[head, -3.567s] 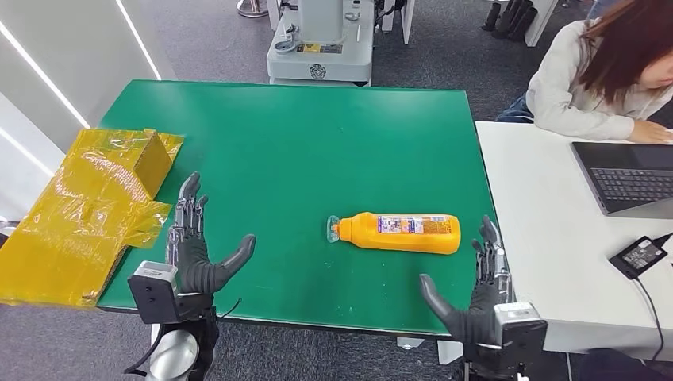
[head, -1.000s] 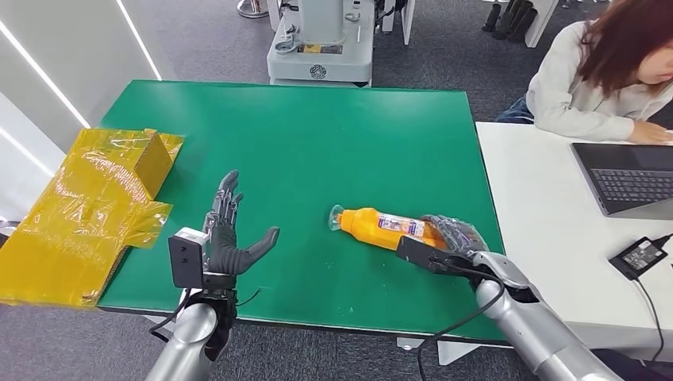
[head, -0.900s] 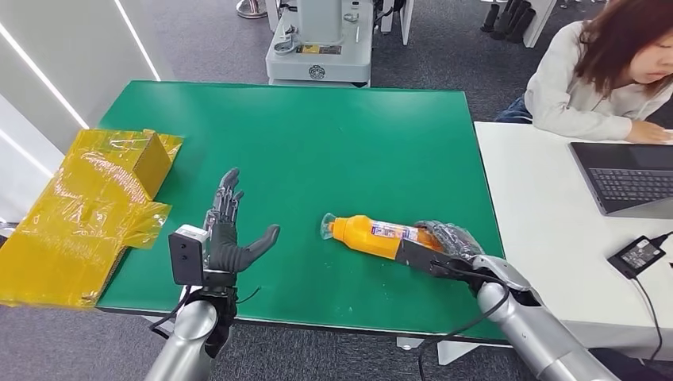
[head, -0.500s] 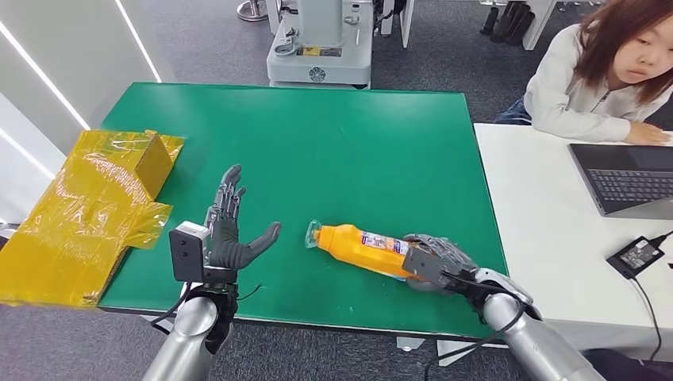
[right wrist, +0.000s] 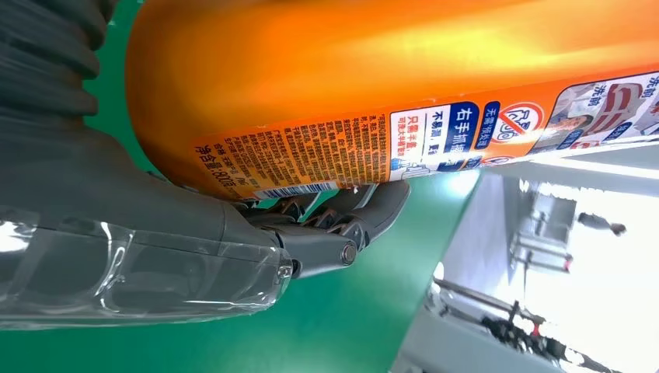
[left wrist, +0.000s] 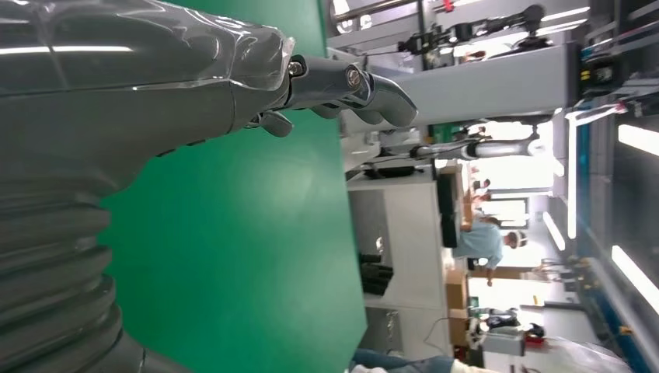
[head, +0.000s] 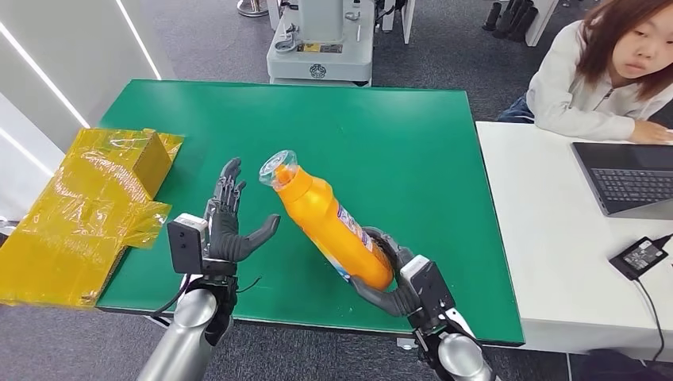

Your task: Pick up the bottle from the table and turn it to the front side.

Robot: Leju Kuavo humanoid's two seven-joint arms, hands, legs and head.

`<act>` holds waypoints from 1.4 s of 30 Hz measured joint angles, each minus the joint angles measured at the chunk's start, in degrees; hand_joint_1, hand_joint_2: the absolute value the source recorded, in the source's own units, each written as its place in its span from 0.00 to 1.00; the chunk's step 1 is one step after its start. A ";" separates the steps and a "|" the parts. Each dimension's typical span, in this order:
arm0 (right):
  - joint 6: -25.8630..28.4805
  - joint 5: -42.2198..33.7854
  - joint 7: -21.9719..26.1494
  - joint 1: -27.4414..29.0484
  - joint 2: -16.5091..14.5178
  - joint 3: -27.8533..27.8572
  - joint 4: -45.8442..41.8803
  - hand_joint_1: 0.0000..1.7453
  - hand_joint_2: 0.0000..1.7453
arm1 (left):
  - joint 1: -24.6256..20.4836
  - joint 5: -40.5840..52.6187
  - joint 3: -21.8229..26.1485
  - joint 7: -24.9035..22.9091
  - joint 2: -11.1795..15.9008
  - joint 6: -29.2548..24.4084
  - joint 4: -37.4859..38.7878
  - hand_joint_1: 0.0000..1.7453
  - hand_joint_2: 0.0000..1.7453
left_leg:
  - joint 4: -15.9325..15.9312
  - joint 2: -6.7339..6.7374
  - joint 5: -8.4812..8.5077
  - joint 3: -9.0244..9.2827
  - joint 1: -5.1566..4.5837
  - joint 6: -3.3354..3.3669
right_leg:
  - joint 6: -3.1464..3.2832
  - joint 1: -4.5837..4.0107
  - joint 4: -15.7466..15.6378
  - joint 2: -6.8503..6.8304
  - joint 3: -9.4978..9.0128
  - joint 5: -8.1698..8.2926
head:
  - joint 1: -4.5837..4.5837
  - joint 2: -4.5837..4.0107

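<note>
Lifted off the table, bottle (head: 327, 225) tilts, seemingly label-sideways, gripped by right robot hand (head: 394, 284); left robot hand (head: 226, 230) spread.

Orange plastic bottle (head: 329, 228) with a clear cap (head: 278, 167) and a printed label along its side. It is raised above the green table (head: 381, 143), tilted, base low at 5 o'clock, cap high toward 11 o'clock. The base is gripped from below.

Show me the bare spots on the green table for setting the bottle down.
The green table is bare across its far half and right side. It is crowded near the front: the right robot hand holds the orange bottle, the left robot hand stands open beside it.
</note>
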State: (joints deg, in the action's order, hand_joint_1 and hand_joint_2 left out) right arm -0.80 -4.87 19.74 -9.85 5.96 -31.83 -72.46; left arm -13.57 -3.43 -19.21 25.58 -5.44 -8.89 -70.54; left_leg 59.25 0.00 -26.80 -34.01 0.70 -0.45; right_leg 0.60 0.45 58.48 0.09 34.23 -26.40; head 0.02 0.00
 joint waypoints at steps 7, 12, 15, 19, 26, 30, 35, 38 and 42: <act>0.51 3.43 0.25 1.52 -2.45 2.09 -2.69 1.00 1.00 | -1.13 -4.81 0.09 -3.97 1.19 9.09 2.40 0.00 1.00 | 0.01 0.00 0.00 -0.05 -0.02 0.00 | 0.00 0.02 -0.03 -0.02 0.03 0.00 | 0.00 0.00; -0.43 5.77 0.42 1.53 -4.10 3.63 -2.93 1.00 1.00 | -3.95 -8.66 0.11 -7.53 2.25 18.04 4.41 0.00 1.00 | 0.01 -0.01 0.01 -0.05 -0.01 0.00 | 0.01 0.02 -0.01 -0.01 0.04 0.01 | 0.02 0.00; -0.38 7.33 0.33 1.20 -4.83 4.63 -2.74 1.00 1.00 | -5.75 -11.00 0.09 -10.24 2.92 22.50 5.12 0.00 1.00 | 0.01 -0.01 0.01 -0.05 -0.01 -0.01 | 0.01 0.01 0.00 -0.01 0.04 0.01 | 0.01 0.00; 0.92 9.14 -0.12 -0.42 -5.21 6.59 -1.24 1.00 1.00 | -8.65 -15.30 -0.23 -14.29 3.99 28.41 5.98 0.00 1.00 | 0.02 -0.01 0.02 -0.05 -0.01 -0.01 | 0.01 0.01 0.01 -0.02 0.05 0.02 | 0.01 0.00; 2.22 10.20 0.20 -0.88 -5.21 9.49 0.58 1.00 1.00 | -12.03 -18.64 -1.72 -16.11 6.08 31.31 7.10 0.00 1.00 | 0.03 0.00 0.02 -0.05 -0.02 -0.01 | 0.00 0.02 0.00 0.01 0.06 0.02 | 0.01 0.00; 3.52 11.07 0.33 -0.40 -5.17 10.11 0.64 1.00 1.00 | -12.72 -18.33 -2.54 -15.83 7.20 29.83 7.49 0.00 1.00 | 0.02 0.00 0.01 -0.06 -0.02 -0.01 | 0.00 0.02 -0.01 0.01 0.08 0.02 | 0.01 0.00; 6.11 10.70 0.79 1.50 -3.95 12.53 -2.19 1.00 1.00 | -13.01 -15.24 -2.95 -13.69 9.48 24.39 9.15 0.00 1.00 | 0.01 0.01 0.01 -0.06 -0.02 -0.01 | 0.01 0.02 -0.01 0.02 0.09 0.02 | 0.01 0.00; 6.29 9.87 0.28 2.17 -3.08 14.29 -4.24 1.00 1.00 | -12.66 -15.33 -2.93 -12.75 10.62 23.99 10.27 0.00 1.00 | 0.01 0.00 0.01 -0.07 -0.02 -0.01 | 0.01 0.02 0.00 0.01 0.08 0.02 | 0.01 0.00; 5.33 11.58 0.42 1.71 -2.86 13.95 -3.56 1.00 1.00 | -11.70 -18.27 -3.08 -13.47 10.77 27.52 10.42 0.00 1.00 | 0.01 0.02 0.01 -0.08 -0.02 -0.01 | 0.01 0.02 0.00 0.02 0.08 0.02 | 0.01 0.00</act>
State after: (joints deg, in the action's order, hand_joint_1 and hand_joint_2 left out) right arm 4.53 6.71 20.16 -8.15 3.10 -17.88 -76.02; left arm -25.27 -21.69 -22.29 12.11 5.33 18.63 -60.12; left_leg 59.26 0.01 -26.78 -34.09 0.68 -0.47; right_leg 0.61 0.47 58.48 0.12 34.30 -26.38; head 0.03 0.00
